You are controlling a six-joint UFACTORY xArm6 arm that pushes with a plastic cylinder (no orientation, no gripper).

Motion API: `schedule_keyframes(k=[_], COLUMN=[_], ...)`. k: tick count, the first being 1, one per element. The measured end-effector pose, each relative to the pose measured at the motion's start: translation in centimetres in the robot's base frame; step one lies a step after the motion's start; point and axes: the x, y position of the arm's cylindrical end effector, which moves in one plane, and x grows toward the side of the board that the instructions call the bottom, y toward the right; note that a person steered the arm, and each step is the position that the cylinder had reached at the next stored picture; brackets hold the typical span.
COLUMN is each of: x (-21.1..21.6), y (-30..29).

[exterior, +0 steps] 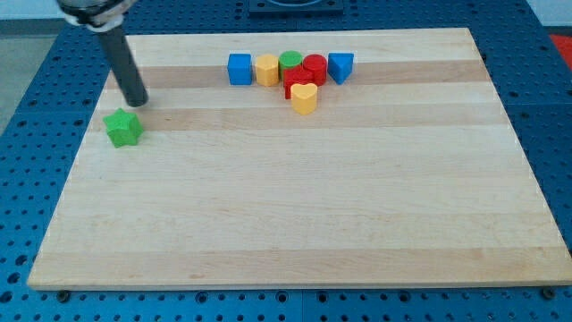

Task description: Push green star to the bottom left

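A pale, light-grained wooden board fills most of the view — rectangular, with faint lengthwise bands of lighter and darker timber and a thin visible front edge. It rests on a blue perforated metal table, whose regular rows of small dark holes show along the view's left, right and bottom margins. At the view's top centre, a dark fixture sits just beyond the board's far edge — its form cannot be made out. Lighting is even and diffuse, casting only soft, short shadows. No walls or windows fall within the view.
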Motion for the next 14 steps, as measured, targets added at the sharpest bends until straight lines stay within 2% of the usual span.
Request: schedule_keyframes(k=[2,6,7,8,9,10,11,12,14], x=[3.6,10.5,8.1,5.5,5.9,9.3,13.3,13.7,5.6], y=[-1.0,1.3,0.9,3.2,7.4,9.3,8.4,6.5,9.6])
